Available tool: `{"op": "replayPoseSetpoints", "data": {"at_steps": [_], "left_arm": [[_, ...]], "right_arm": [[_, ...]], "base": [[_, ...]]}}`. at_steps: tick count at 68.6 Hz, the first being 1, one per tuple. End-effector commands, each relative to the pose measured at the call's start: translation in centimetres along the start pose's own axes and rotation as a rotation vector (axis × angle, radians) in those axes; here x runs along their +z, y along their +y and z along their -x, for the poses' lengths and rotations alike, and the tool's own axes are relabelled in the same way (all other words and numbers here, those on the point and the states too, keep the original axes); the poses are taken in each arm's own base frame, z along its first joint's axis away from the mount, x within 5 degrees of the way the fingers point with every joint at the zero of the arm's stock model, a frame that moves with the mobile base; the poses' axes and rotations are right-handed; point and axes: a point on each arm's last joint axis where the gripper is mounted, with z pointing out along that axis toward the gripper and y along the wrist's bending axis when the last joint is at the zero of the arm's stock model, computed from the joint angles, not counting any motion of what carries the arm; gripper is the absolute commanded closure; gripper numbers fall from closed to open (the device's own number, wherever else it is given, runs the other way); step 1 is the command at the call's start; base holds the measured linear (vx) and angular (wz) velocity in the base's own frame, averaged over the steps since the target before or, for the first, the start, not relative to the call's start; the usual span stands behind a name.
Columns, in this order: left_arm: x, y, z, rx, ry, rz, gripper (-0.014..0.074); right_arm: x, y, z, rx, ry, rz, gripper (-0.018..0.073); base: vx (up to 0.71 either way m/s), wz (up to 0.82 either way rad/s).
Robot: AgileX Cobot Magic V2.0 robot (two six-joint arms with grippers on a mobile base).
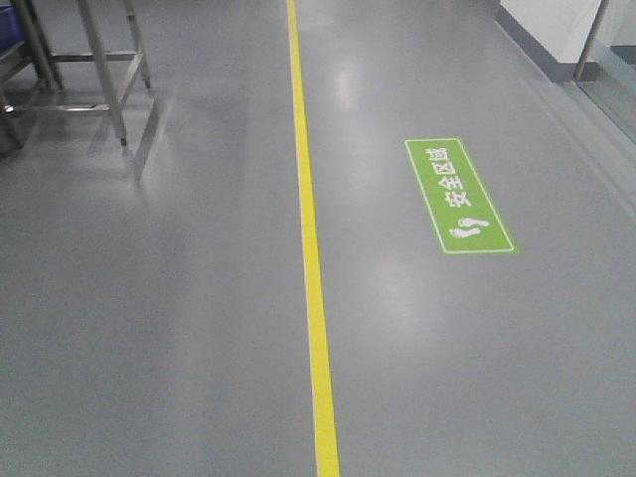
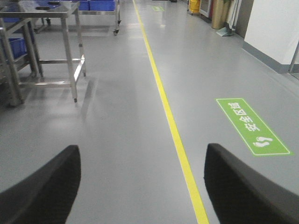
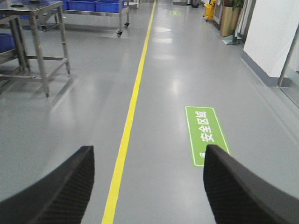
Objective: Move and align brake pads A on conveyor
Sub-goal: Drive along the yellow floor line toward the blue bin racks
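Note:
The brake pads A and the conveyor are out of view in every frame. My left gripper (image 2: pixel 142 156) is open, its two black fingers spread wide over bare grey floor with nothing between them. In the right wrist view my right gripper (image 3: pixel 148 156) is open as well, holding nothing, with the yellow floor line running between its fingers. Neither gripper shows in the front view.
A yellow line (image 1: pixel 313 248) runs along the grey floor, with a green floor sign (image 1: pixel 458 196) to its right. Steel table legs (image 1: pixel 109 70) stand at the far left. Blue bins (image 3: pixel 96 5) sit on a far steel rack. A white wall (image 3: pixel 273 37) is on the right.

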Motion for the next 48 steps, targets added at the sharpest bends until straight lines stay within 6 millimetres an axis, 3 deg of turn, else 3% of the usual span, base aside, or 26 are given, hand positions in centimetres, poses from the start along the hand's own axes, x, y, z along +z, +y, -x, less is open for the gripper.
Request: {"op": "replayPoseSetpoints", "data": {"at_steps": [1, 24, 48], "left_arm": [[-0.2, -0.27, 1.39, 0.005, -0.081, -0.025, 0.0059], [-0.2, -0.26, 1.36, 0.005, -0.078, -0.024, 0.0059], [-0.2, -0.26, 1.36, 0.005, -0.078, -0.024, 0.0059]], "right_arm": [[-0.23, -0.09, 1.46, -0.016, -0.093, -0.006, 0.0069], [-0.23, -0.09, 1.46, -0.016, -0.093, -0.006, 0.0069], [-0.23, -0.09, 1.46, -0.016, -0.093, -0.006, 0.0069]], "base": [[0.7, -0.19], [0.7, -0.07], [0.7, 0.18]]}}
